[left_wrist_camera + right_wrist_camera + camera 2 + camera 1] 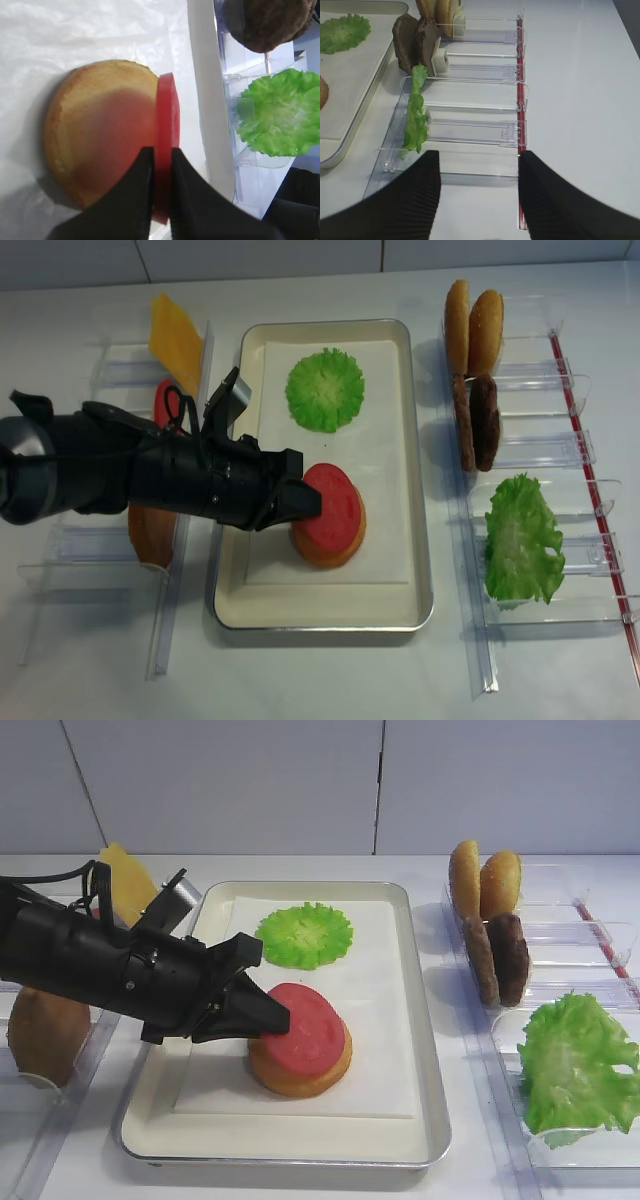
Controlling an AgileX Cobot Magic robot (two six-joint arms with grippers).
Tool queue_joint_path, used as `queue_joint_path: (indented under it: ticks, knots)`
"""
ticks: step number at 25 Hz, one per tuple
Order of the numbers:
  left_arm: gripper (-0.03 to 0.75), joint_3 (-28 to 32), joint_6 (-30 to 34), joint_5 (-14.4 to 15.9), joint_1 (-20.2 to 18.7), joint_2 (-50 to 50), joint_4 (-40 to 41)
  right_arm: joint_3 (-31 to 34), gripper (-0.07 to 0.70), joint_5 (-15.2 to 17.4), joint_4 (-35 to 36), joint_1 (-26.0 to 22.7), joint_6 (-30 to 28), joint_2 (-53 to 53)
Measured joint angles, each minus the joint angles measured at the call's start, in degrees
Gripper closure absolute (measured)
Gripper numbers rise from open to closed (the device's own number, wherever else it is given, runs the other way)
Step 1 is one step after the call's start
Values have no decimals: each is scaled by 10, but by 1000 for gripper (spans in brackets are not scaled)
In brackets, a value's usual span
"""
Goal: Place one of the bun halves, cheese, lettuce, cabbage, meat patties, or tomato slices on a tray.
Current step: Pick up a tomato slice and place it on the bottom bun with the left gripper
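Nearest in the right wrist view, right end effector parted wide over the white counter, gripping nothing. Beyond it, lettuce upright in a clear rack, then meat patties. On the tray, left end effector clamped on a tomato slice, resting tilted on a bun half. Farther back, cabbage flat on the liner.

In the tray, a tomato slice lies on a bun half.
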Motion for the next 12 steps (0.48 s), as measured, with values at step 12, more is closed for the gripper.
queue_joint_path:
  ticks: [12]
  knots:
    - [685, 0, -8, -9, 0, 0, 9, 0, 251, 0, 0, 0, 0, 0]
